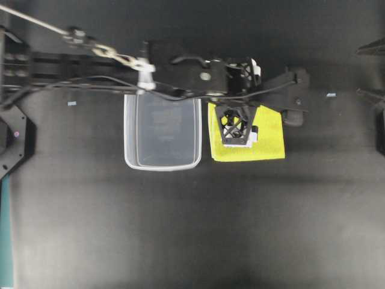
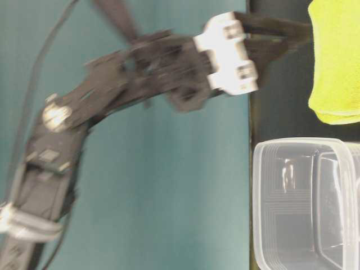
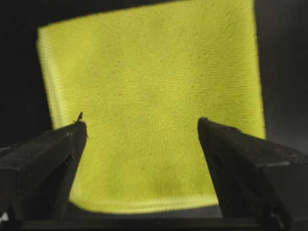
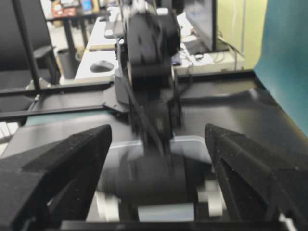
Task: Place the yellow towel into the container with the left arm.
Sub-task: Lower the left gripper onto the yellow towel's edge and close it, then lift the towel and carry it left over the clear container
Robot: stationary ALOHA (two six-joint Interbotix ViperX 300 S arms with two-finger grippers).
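Note:
The yellow towel (image 1: 267,141) lies flat on the black table, just right of the container (image 1: 162,133), a clear empty tub. My left arm reaches from the left over the container's far rim. Its left gripper (image 1: 236,127) hangs over the towel's left half, open and holding nothing. In the left wrist view the towel (image 3: 154,91) fills the gap between the spread fingers, and the left gripper (image 3: 142,126) is still above the cloth. The right gripper (image 1: 372,69) stays at the right edge, open and empty.
In the table-level view the towel (image 2: 337,62) and the container (image 2: 304,202) sit side by side, with the left arm (image 2: 140,73) to the left of them. The right wrist view shows the right gripper (image 4: 159,130) facing the blurred left arm and the container's rim (image 4: 190,141).

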